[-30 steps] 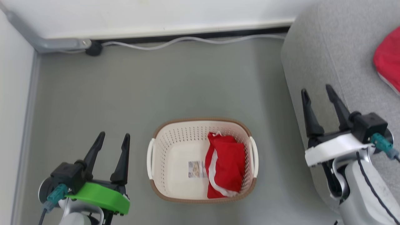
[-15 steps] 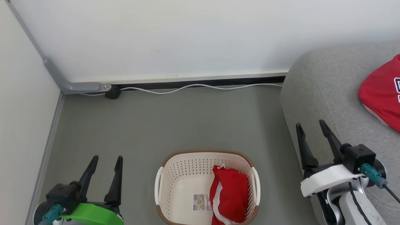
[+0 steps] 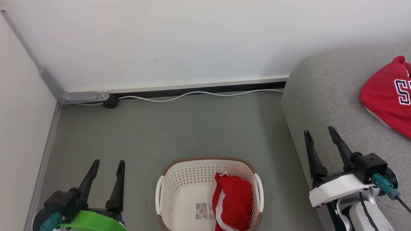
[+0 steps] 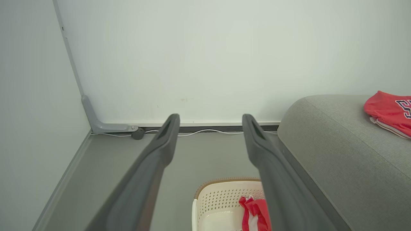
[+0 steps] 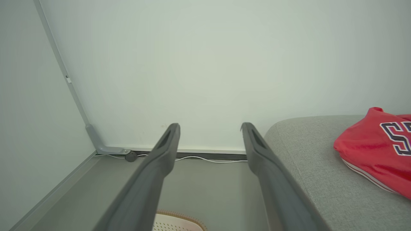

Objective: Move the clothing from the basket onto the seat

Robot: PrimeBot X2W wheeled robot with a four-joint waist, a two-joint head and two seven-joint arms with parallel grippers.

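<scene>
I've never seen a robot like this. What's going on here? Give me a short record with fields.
Setting: grey floor, white wall, white cable running along its base
Basket: cream basket on the floor between the arms
In basket: red striped garment on its right side, paper label on the bottom
Sofa: grey sofa at the right
On sofa: red lettered jersey
Left jaws: open, empty
Right jaws: open, empty, in front of the sofa's edge
Progress: one garment on the sofa, one left in the basket
</scene>
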